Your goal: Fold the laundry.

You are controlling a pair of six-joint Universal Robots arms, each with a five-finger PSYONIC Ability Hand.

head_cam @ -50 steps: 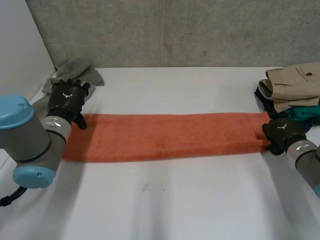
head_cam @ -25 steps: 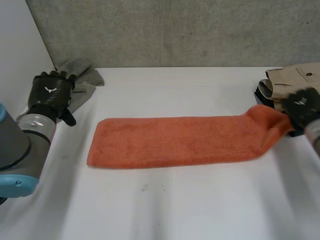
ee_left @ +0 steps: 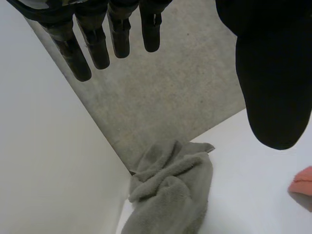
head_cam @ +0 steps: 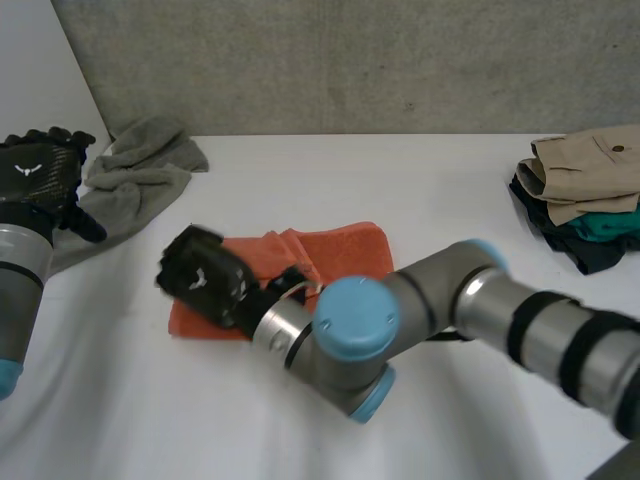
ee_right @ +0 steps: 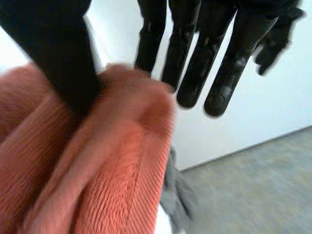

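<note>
The orange towel (head_cam: 340,252) lies doubled on the tabletop (head_cam: 420,180), left of centre, long axis left-right. Over its left end, the right robot hand (head_cam: 205,283) pinches the top layer between thumb and straight fingers. The left robot hand (head_cam: 38,175) hangs open farther left, clear of it.

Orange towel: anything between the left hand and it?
Yes: the right hand holds the end of the orange towel nearest the left hand, and the grey towel lies beside the left hand, partly in that path.
</note>
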